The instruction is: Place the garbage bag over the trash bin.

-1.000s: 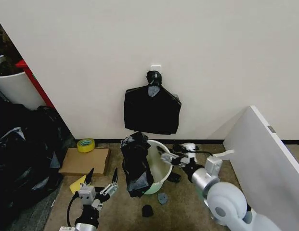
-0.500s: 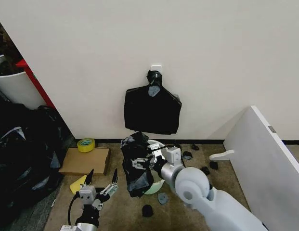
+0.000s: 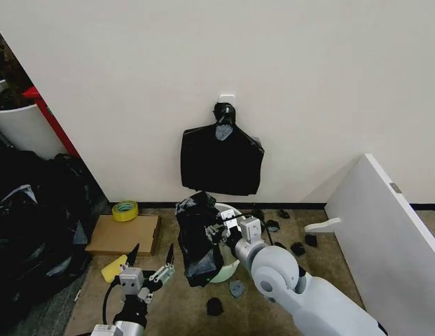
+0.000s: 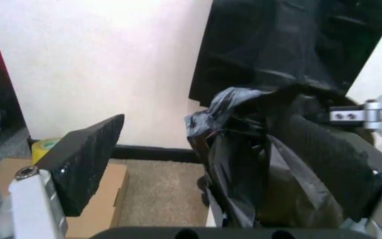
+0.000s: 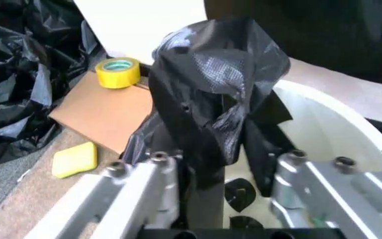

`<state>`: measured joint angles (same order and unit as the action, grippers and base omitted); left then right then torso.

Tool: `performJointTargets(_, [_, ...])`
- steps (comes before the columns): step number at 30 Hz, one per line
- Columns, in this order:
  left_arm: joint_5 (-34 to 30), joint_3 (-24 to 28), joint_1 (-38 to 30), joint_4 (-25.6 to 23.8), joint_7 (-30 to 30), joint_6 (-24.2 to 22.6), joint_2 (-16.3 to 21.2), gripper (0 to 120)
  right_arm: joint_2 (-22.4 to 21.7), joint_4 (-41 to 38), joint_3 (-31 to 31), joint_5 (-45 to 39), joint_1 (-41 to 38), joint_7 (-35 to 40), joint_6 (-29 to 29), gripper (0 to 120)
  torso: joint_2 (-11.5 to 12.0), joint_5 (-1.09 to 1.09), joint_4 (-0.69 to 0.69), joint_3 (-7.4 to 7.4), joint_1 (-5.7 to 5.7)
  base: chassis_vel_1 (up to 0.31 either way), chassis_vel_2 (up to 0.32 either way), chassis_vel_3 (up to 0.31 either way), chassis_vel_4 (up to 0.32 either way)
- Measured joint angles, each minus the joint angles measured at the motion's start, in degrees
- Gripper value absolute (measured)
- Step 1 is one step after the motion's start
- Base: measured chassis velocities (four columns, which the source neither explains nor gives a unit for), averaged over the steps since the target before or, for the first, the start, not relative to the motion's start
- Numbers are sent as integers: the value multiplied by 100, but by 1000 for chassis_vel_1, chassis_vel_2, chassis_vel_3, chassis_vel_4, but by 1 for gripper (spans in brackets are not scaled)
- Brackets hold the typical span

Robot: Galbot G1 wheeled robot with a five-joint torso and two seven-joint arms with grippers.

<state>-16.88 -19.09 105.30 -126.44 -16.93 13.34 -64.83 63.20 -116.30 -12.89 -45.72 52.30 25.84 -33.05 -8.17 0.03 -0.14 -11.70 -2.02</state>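
The left end effector [image 3: 150, 268] is hovering low over the carpet with its fingers spread wide and nothing between them; compared with a second ago it is sitting almost exactly where it was. Just to its left a yellow sponge [image 3: 113, 267] is lying on the floor, and beyond that a cardboard sheet [image 3: 123, 234] with a roll of yellow tape [image 3: 124, 211] at its far corner.

To the right of the left end effector, the garbage bag [image 3: 197, 238] is draping in a crumpled column over the near-left rim of the trash bin [image 3: 230, 260]. The right end effector [image 3: 217, 233] is now reaching across the bin's mouth to the bag; a second ago it was hanging back on the bin's right side, and half a second ago it was already at the bag. In the right wrist view its fingers [image 5: 152, 186] are standing apart with a fold of the bag [image 5: 214, 109] between them; whether they are gripping it I cannot tell.

Beyond the right end effector, a bundle of black bags [image 3: 221, 158] is hanging on the wall, unchanged.
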Motion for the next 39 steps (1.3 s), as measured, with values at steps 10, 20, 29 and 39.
performJointTargets(10, [-817,159,-569,47,-218,-992,430,98,-96,-116,133,133,248,-1,56,0,0,0,-2,0,0,0,0,0,0])
performJointTargets(20, [-1753,549,-1994,571,-399,-1616,746,98,-61,-129,143,155,273,3,79,0,0,0,-1,0,0,0,0,0,0])
performJointTargets(29, [-2557,1412,-2923,735,-783,-2354,785,96,-116,-129,122,117,229,33,64,0,0,0,-1,0,0,0,0,0,0])
performJointTargets(39, [-3108,1783,-3494,868,-2000,-3272,498,90,-173,-166,198,73,301,82,43,0,0,1,-1,0,0,0,0,0,0])
